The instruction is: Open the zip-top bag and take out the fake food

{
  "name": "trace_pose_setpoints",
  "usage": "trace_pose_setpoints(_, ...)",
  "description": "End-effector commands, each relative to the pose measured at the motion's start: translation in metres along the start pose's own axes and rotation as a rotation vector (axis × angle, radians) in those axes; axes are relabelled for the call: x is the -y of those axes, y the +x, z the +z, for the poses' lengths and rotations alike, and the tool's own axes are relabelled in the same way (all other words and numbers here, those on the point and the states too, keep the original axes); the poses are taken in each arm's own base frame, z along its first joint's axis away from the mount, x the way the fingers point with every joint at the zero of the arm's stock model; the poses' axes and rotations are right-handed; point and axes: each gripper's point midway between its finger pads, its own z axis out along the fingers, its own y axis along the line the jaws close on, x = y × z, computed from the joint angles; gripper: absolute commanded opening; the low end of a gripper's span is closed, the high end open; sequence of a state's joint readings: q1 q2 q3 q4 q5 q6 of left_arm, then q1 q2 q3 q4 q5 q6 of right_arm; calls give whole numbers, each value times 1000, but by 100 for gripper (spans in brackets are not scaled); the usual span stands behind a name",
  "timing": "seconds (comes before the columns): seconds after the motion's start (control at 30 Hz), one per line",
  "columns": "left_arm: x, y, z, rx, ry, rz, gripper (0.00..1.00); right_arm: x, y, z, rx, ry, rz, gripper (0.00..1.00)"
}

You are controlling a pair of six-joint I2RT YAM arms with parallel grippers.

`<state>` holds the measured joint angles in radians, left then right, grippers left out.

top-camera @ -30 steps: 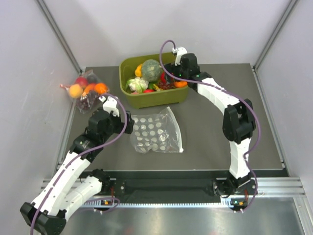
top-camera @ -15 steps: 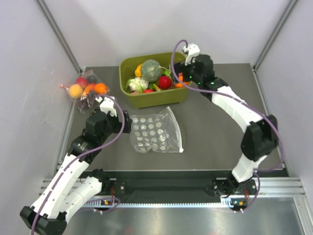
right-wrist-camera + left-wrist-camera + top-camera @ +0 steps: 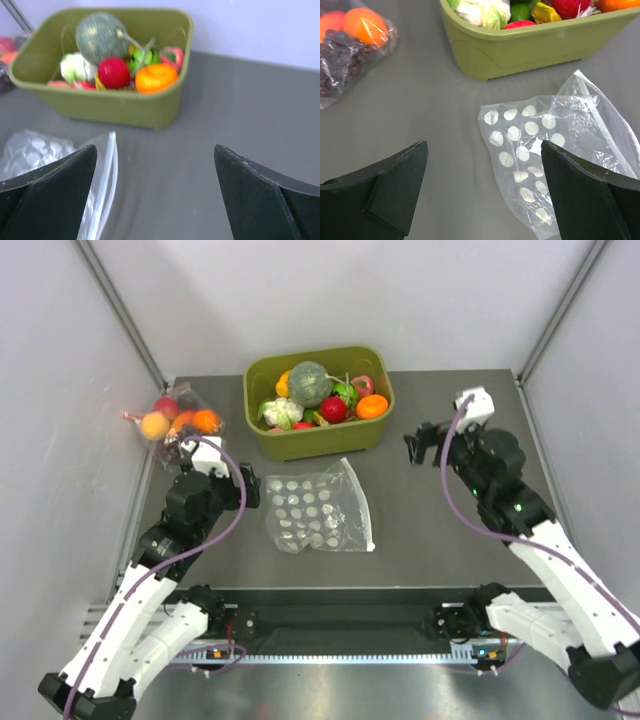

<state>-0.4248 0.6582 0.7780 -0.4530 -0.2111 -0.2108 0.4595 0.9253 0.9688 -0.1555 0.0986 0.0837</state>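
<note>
Both spread wide, empty; left end effector [image 3: 483, 147], right end effector [image 3: 155, 150].

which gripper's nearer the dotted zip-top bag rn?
Left. The left gripper sits just beside the zip-top bag, at its left edge; the right gripper hangs farther off, up and right of it.

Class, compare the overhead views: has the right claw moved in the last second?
Yes. The right claw has withdrawn from above the olive-green plastic tub, moving rightward and toward the view's bottom edge.
</note>
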Motion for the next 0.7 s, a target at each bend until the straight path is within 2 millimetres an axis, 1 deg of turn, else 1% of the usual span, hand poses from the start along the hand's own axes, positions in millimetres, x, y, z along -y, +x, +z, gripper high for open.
trace_pose_setpoints(0.0, -3, -41, -7, 122, -28, -24, 99, 19, 34, -30, -56, 92, 69, 100)
trace_pose_setpoints(0.03, -4, -46, -9, 133, -32, -27, 99, 24, 44, -44, -60, 108, 76, 100)
trace_pose_setpoints(0.07, -4, -48, -10, 138, -34, -28, 99, 25, 50, -50, -66, 114, 87, 100)
trace_pose_setpoints(0.1, -5, -50, -11, 146, -41, -30, 99, 26, 46, -60, -36, 118, 101, 100)
trace_pose_setpoints(0.13, -6, -54, -12, 155, -46, -32, 99, 30, 59, -66, -66, 137, 102, 100)
trace_pose_setpoints(0.17, -7, -55, -12, 157, -55, -31, 99, 31, 61, -70, -67, 142, 108, 100)
trace_pose_setpoints(0.2, -8, -57, -13, 163, -60, -33, 99, 32, 58, -77, -45, 145, 114, 100)
trace_pose_setpoints(0.27, -8, -62, -14, 175, -60, -38, 99, 35, 62, -84, -52, 157, 114, 100)
trace_pose_setpoints(0.4, -9, -67, -13, 181, -75, -38, 99, 39, 61, -93, -41, 172, 108, 100)
trace_pose_setpoints(0.67, -12, -69, -10, 178, -99, -37, 99, 41, 60, -95, -43, 180, 97, 100)
